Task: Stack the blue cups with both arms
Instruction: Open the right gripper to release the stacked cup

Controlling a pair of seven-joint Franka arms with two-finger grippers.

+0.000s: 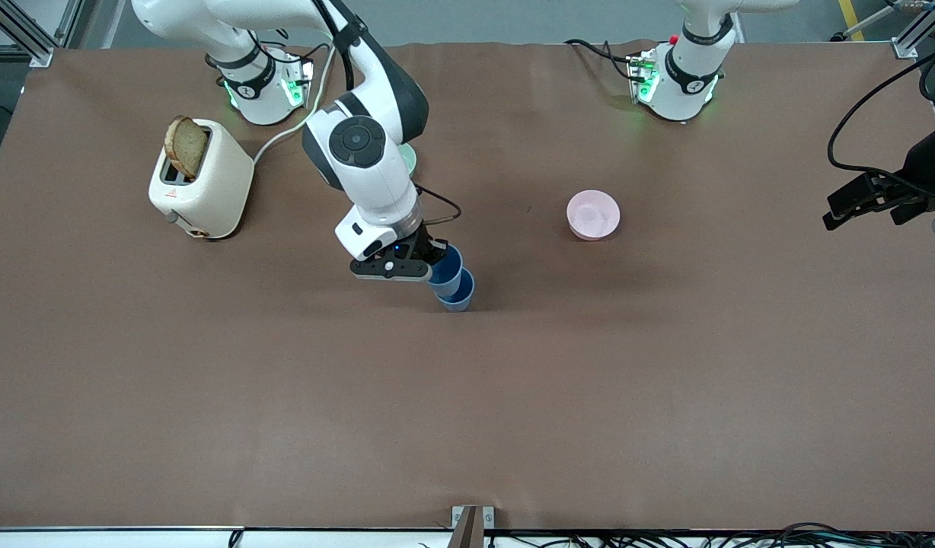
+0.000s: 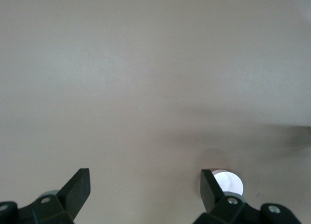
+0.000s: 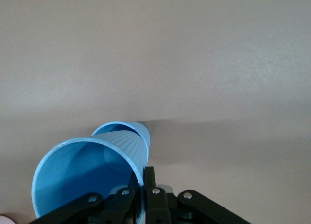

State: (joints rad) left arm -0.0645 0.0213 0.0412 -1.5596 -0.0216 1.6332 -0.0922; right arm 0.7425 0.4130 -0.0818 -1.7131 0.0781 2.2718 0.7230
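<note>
The right gripper [image 1: 422,268], just left of frame centre, pinched the rim of the upper blue cup [image 1: 446,268], which was held tilted over the lower blue cup [image 1: 458,292] on the brown table [image 1: 467,396]. At the right edge, the left gripper [image 1: 867,204] waited with fingers [image 2: 77,187] spread wide, the pink bowl [image 1: 593,215] well apart from it.
</note>
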